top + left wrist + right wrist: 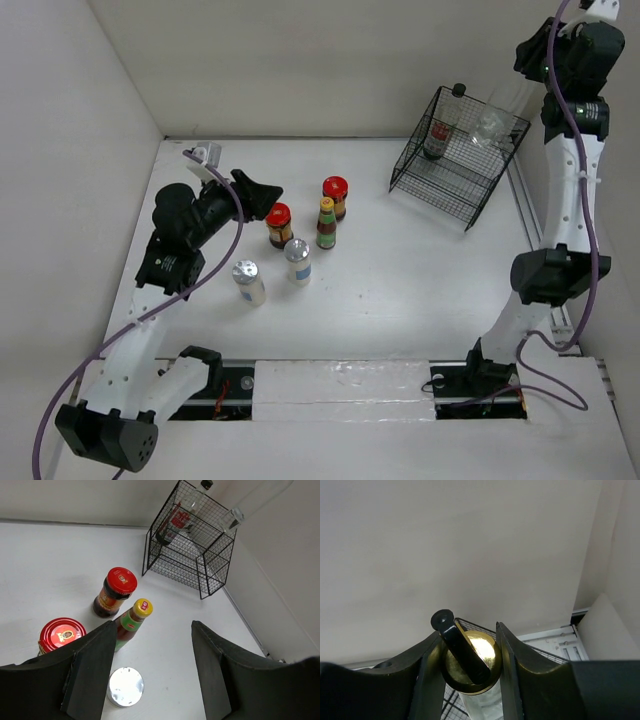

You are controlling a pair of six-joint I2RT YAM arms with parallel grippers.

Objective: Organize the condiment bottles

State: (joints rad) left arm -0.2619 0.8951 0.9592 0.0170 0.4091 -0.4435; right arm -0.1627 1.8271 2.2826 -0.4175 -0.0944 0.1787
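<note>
Five condiment bottles stand in a cluster left of centre: two red-lidded dark jars (279,224) (335,196), a slim yellow-capped bottle (326,222) and two silver-capped white shakers (297,261) (248,281). My left gripper (263,196) is open and empty, just left of the cluster. In the left wrist view it (152,627) hovers over one shaker (125,686), beside the yellow-capped bottle (134,620). A black-capped, red-labelled clear bottle (437,136) leans in the black wire rack (440,175). My right gripper (468,640) is shut on the gold top of the clear bottle (487,702), held tilted over the rack's right side (497,115).
The rack stands at the back right, near the right wall. White walls enclose the table at the back and left. A rail (525,215) runs along the table's right edge. Both arm bases sit on the near edge.
</note>
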